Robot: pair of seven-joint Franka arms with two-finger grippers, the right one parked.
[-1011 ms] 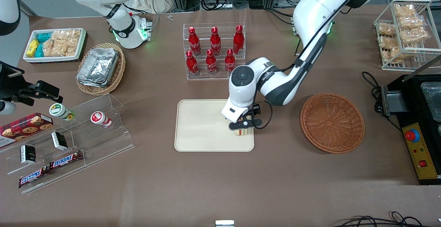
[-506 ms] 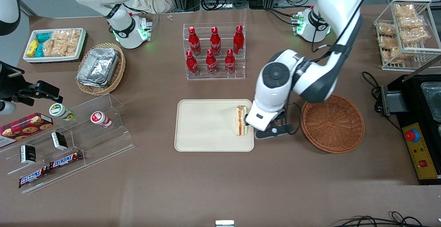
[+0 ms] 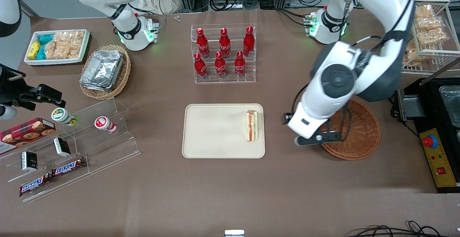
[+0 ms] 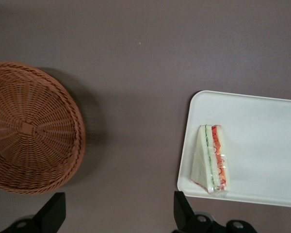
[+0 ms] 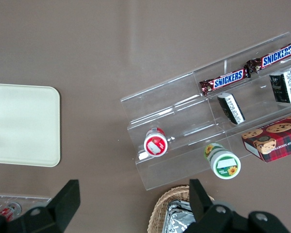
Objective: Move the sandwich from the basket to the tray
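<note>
1. Chocolate bars (image 3: 52,175) lie nearest the front camera, on the lowest step of a clear plastic stand (image 3: 72,147) toward the parked arm's end of the table (image 3: 215,201); a red cookie box (image 3: 25,132) and two small round tubs (image 3: 64,117) sit higher on that stand.
2. Sandwich (image 3: 251,126) lies on the tray (image 3: 215,132), close to the rim on the tray's end toward the working arm, its red and green filling edge facing up; nothing touches it.
3. Tray sits flat on the table, about mid-table; the rest of its surface is bare.
4. Gripper (image 3: 316,138) hangs above the table between the tray and the basket (image 3: 354,129), over the basket's edge, well apart from the sandwich. In the wrist view its fingers (image 4: 52,213) stand wide apart with nothing between them.
5. Basket rests on the table beside the tray, toward the working arm's end, partly covered by the arm; the part that shows holds nothing.
6. Red bottles (image 3: 222,51) stand in a clear rack farther from the camera than the tray.
7. Tan basket of foil trays (image 3: 104,71) and a white bin of snacks (image 3: 57,46) sit toward the parked arm's end.
</note>
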